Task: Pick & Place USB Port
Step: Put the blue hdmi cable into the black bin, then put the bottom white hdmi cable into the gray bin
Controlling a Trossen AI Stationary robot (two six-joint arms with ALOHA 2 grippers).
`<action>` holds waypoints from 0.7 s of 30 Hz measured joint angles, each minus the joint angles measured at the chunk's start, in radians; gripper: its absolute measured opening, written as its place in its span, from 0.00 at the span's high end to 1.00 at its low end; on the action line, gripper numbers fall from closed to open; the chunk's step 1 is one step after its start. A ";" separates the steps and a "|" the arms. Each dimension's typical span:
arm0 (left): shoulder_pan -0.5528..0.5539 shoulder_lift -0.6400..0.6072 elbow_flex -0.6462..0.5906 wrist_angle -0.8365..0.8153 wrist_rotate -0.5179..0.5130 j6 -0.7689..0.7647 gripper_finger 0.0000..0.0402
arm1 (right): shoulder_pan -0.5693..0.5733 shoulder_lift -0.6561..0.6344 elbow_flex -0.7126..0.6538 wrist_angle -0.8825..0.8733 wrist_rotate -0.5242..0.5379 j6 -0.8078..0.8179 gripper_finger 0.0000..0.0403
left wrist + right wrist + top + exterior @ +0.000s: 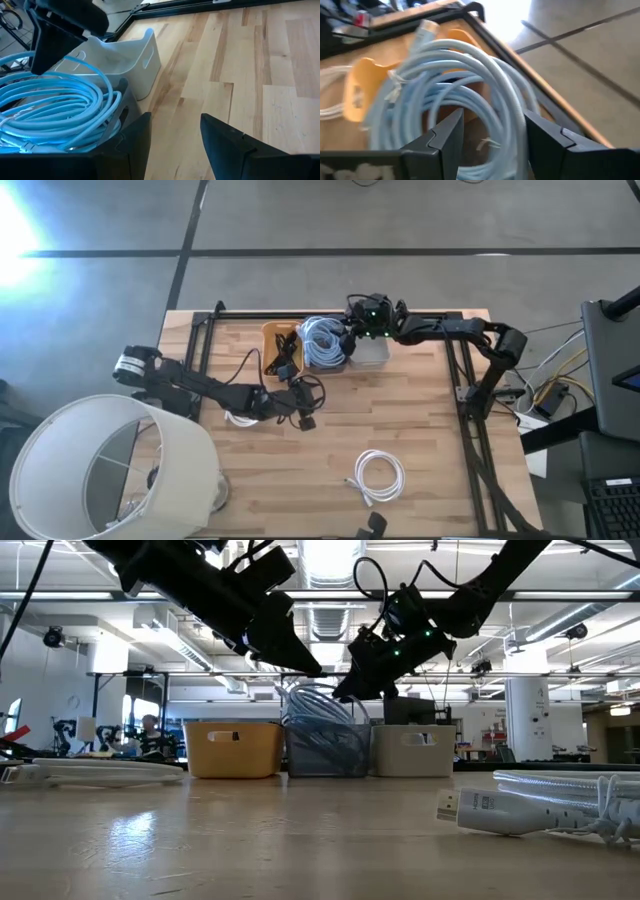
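Hovering near the table's middle, the left gripper has its fingers spread and empty. Behind it stand the yellow bin, then the grey bin heaped with pale blue cable. The right gripper, fingers spread astride those coils, should close on one bundle squarely before lifting. The white cable lies near the front edge.

A robotics lab: exposed ceiling ducts, workbenches behind.

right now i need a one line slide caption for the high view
Right gripper hovers over the blue cable coil in the middle bin, left gripper open above the table.
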 joint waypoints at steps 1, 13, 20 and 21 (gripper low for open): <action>0.000 0.000 0.000 0.000 0.000 -0.003 0.57 | 0.001 0.000 0.000 0.000 0.026 -0.004 0.54; 0.000 0.000 0.000 -0.003 0.000 -0.004 0.57 | 0.024 -0.177 0.033 -0.108 0.047 -0.027 0.53; 0.000 0.000 0.001 -0.008 0.000 -0.007 0.57 | 0.140 -0.352 0.029 -0.436 0.043 -0.049 0.54; 0.000 0.000 0.001 -0.010 0.000 -0.007 0.57 | 0.171 -0.367 0.025 -0.490 0.043 -0.049 0.55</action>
